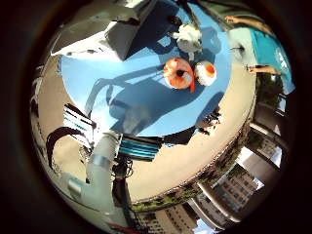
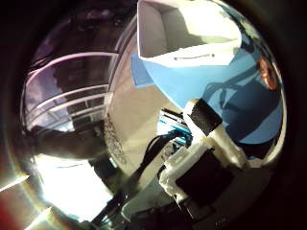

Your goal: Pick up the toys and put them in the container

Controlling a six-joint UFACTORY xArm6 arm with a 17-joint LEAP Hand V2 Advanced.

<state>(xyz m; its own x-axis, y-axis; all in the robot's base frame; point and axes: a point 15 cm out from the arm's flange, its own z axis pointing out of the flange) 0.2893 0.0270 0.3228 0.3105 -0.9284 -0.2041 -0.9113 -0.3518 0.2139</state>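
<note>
Two orange and white plush toys (image 1: 178, 71) (image 1: 206, 72) lie side by side on a blue table (image 1: 107, 83). A white toy (image 1: 188, 37) lies further along the table, near a box-shaped container (image 1: 127, 29). The thumb side palm view shows the white container (image 2: 187, 38) open-topped at the table's edge, and one orange toy (image 2: 269, 72) on the blue table (image 2: 259, 110). My hand (image 2: 206, 149) is well above the table and away from the toys. Its white and black fingers reach out fairly straight, with nothing between them.
The blue table stands on tan ground (image 1: 185, 156). The arm's grey body (image 1: 99, 156) and a person in a teal shirt (image 1: 138, 146) stand at the table's edge. Buildings (image 1: 234, 185) and railings (image 2: 67, 96) surround the table.
</note>
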